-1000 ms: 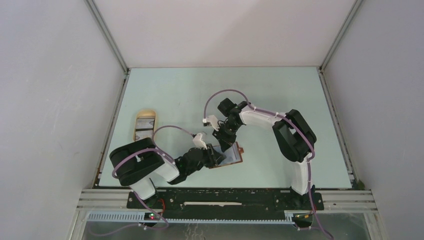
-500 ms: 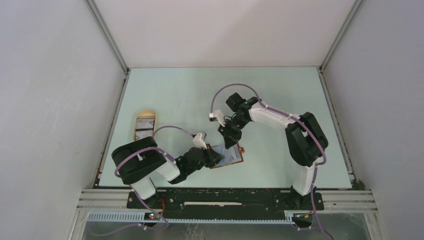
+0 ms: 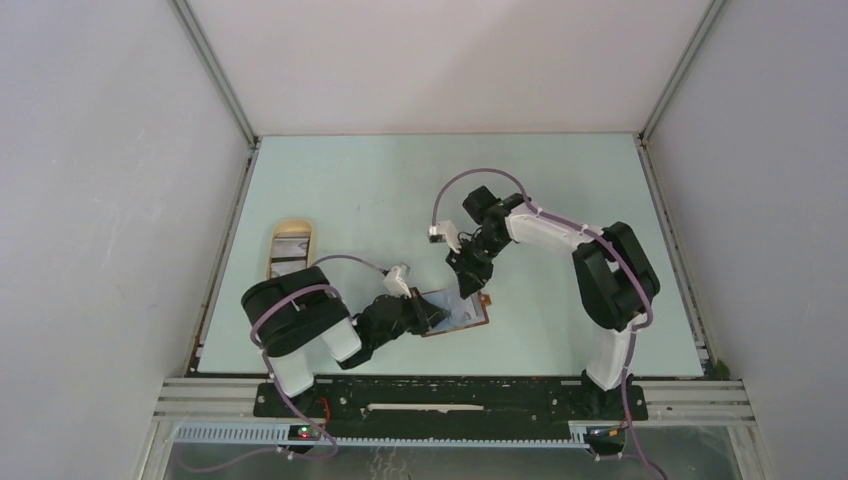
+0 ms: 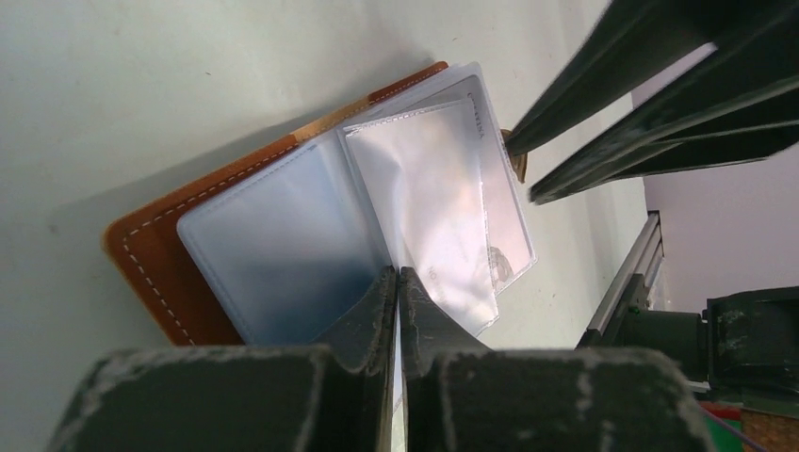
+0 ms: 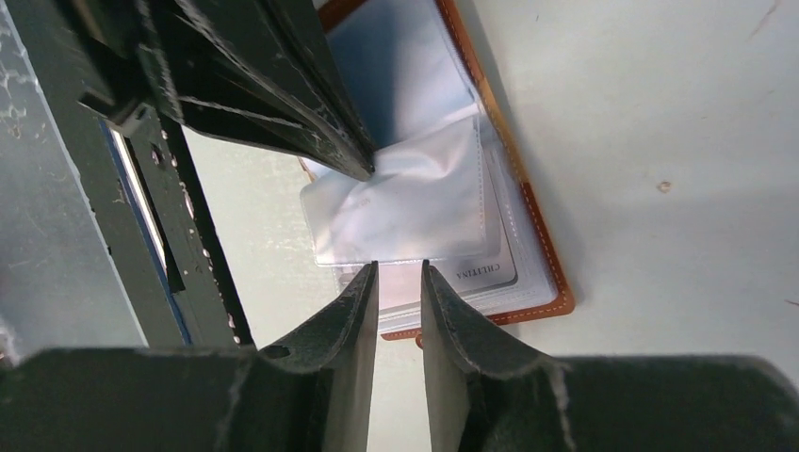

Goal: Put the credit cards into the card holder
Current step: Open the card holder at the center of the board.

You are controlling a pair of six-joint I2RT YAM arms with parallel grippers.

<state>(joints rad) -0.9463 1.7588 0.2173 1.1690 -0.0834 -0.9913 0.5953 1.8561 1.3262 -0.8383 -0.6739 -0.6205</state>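
Observation:
The card holder [image 3: 470, 313], reddish-brown leather with clear plastic sleeves, lies open on the table. My left gripper [image 3: 432, 313] is shut on one clear sleeve [image 4: 429, 202] and holds it up from the leather cover [image 4: 151, 268]. My right gripper [image 3: 468, 283] hovers over the holder's far edge, jaws a little apart with nothing between them. In the right wrist view the right gripper [image 5: 396, 268] is just above the sleeves; a white card [image 5: 485, 273] sits inside one, framed by the leather edge [image 5: 545, 259]. Other credit cards [image 3: 288, 266] lie in the tray.
A beige oval tray [image 3: 291, 225] sits near the table's left edge. The left gripper's fingers [image 5: 283, 104] cross the right wrist view, close to the right fingers [image 4: 641, 104]. Metal rails border the table on both sides.
My right gripper has shifted right and toward the holder's far edge, its elbow swinging right. My left gripper has closed on the sleeve; its arm has shifted slightly right.

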